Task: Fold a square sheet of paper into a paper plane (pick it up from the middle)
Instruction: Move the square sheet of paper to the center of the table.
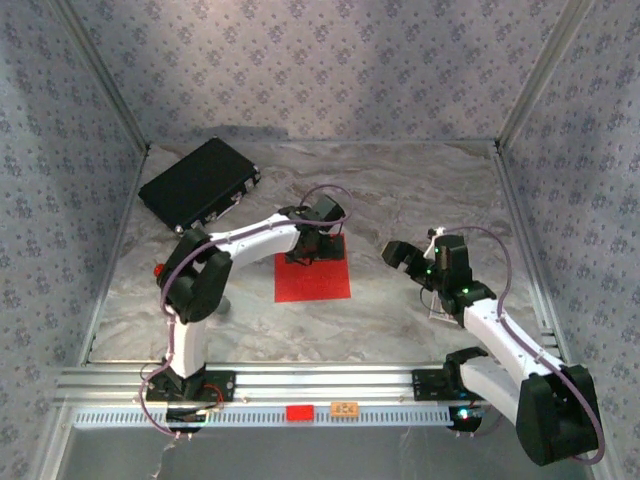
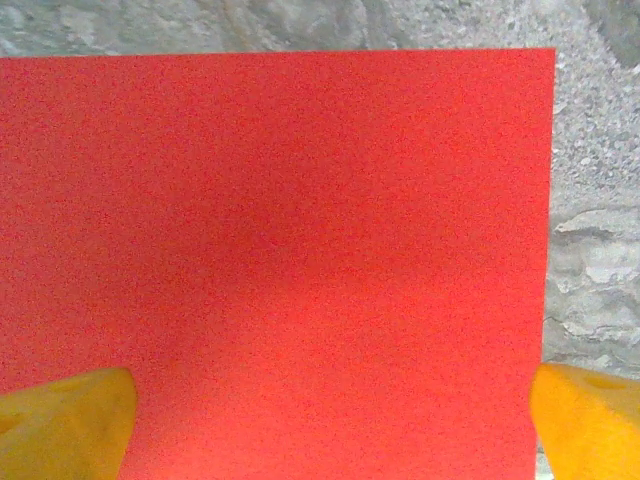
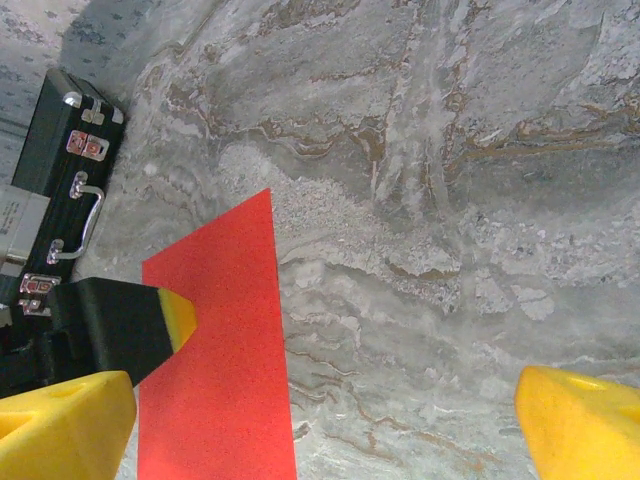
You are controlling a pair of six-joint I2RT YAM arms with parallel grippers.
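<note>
The square sheet of paper point(image 1: 318, 278) lies flat on the marble table, bright red and uncreased. My left gripper point(image 1: 304, 252) hangs open over the sheet's far half, pointing down. In the left wrist view the sheet point(image 2: 280, 250) spreads between the two yellow fingertips point(image 2: 65, 425), and the left gripper point(image 2: 330, 430) holds nothing. My right gripper point(image 1: 398, 255) is open to the right of the sheet, apart from it. Through the right wrist camera the sheet point(image 3: 215, 360) lies at the left under a left-arm finger point(image 3: 125, 320), with the right gripper point(image 3: 325, 430) over bare table.
A black case point(image 1: 200, 182) lies at the back left and also shows at the left edge for the right wrist camera point(image 3: 50, 180). A small red round object point(image 1: 160, 270) sits by the left arm. A tiny red block point(image 1: 299, 412) rests on the front rail. Patterned walls enclose the table.
</note>
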